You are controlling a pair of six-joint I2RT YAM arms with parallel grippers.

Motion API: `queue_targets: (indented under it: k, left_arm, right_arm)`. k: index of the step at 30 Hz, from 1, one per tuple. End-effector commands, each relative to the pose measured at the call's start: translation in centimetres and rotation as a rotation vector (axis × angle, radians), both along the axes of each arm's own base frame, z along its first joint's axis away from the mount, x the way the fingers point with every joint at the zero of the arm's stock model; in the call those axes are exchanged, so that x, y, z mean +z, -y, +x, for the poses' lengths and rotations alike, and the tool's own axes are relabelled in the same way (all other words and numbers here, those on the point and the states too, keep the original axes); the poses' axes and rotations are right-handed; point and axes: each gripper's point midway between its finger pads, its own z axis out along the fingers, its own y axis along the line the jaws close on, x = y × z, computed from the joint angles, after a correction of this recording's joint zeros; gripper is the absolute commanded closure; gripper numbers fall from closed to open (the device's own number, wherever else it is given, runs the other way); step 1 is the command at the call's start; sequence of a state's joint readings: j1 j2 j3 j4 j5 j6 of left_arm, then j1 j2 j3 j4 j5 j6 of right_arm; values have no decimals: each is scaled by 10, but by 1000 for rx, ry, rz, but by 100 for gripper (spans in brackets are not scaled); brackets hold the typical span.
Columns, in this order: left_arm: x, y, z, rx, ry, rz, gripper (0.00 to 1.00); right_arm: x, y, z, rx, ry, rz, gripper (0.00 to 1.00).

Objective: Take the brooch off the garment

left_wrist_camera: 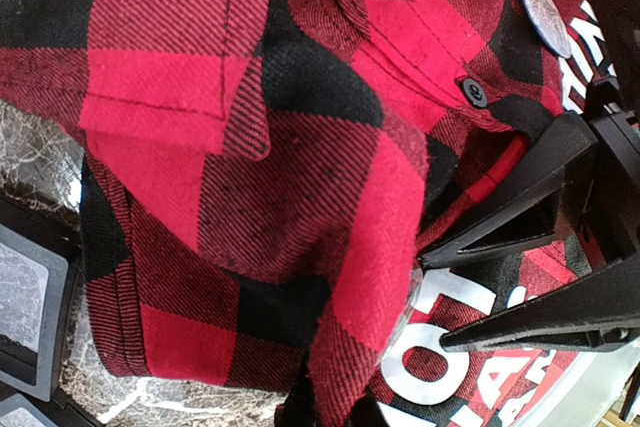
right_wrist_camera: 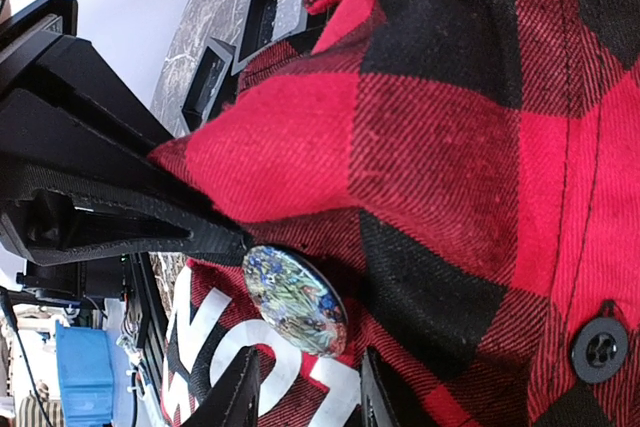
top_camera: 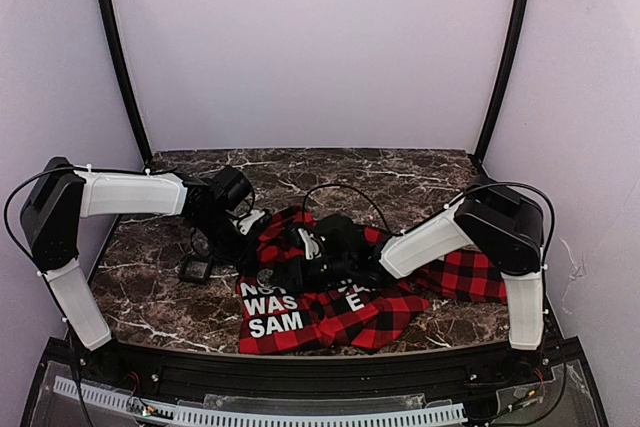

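Observation:
The red-and-black plaid garment lies bunched at the table's middle, with white letters on its plaid cloth. The brooch, a small glossy round disc, sits pinned over the letter "O". In the top view the brooch is a tiny pale dot. My left gripper is shut on a raised fold of garment right beside the brooch. That fold hides its own fingers and all but the brooch's rim. My right gripper is open, its fingertips straddling the brooch's lower edge.
Two small black square frames lie on the marble table left of the garment; they also show as frames and frames. A black button and a grey round disc sit on the cloth.

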State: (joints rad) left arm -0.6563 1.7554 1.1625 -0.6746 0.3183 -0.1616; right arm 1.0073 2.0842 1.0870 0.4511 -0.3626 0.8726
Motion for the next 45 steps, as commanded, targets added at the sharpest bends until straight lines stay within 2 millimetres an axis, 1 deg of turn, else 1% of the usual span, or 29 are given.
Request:
queue_targets:
  k: [1, 9, 11, 15, 20, 24, 27, 31, 33, 34, 35, 36, 37, 38, 39, 40, 41, 43, 44, 45]
  left_arm:
    - [15, 6, 6, -8, 29, -45, 99]
    - [18, 8, 5, -12, 32, -58, 99]
    - [18, 8, 5, -14, 33, -60, 99]
    - [18, 6, 6, -11, 39, -50, 99]
    - [17, 3, 9, -2, 54, -28, 99]
    - [17, 3, 9, -4, 57, -29, 99]
    - [18, 2, 10, -4, 63, -23, 99]
    - [22, 3, 10, -12, 83, -31, 99]
    - [27, -1, 16, -1, 125, -9, 94]
    - [34, -4, 19, 6, 161, -10, 84]
    - [37, -9, 25, 22, 201, 13, 77]
    - [49, -11, 28, 33, 249, 2, 62]
    - [54, -17, 33, 53, 293, 24, 55]
    - [67, -20, 36, 68, 346, 9, 41]
    - [77, -28, 38, 89, 400, 20, 35]
    - [84, -29, 42, 100, 437, 10, 26]
    - [93, -35, 44, 113, 489, 25, 21]
    - [104, -38, 44, 108, 564, 37, 18]
    - [109, -36, 44, 99, 590, 38, 17]
    - [112, -32, 38, 63, 629, 54, 17]
  right_arm:
    - [4, -10, 6, 14, 4, 53, 67]
    - [1, -13, 8, 19, -7, 61, 69]
    - [4, -14, 8, 22, -8, 77, 70]
    - [11, -15, 8, 24, -7, 101, 76]
    - [20, -11, 6, 17, -17, 129, 89]
    - [31, -13, 6, 17, -28, 174, 97]
    - [39, -15, 6, 14, -30, 196, 100]
    - [46, -17, 10, 0, -52, 205, 100]
    - [49, -16, 11, -14, -82, 212, 100]
    - [50, -15, 11, -25, -102, 216, 100]
    - [53, -13, 11, -40, -121, 226, 100]
    - [55, -9, 12, -57, -140, 231, 100]
    - [60, -7, 12, -71, -154, 242, 100]
    - [63, -4, 12, -87, -168, 247, 100]
    - [66, -1, 11, -101, -181, 249, 100]
    - [71, 2, 11, -114, -193, 256, 100]
    - [74, 4, 11, -129, -214, 262, 100]
    - [80, 9, 10, -154, -253, 268, 100]
    - [82, 11, 10, -166, -279, 276, 100]
    - [84, 14, 9, -176, -304, 284, 100]
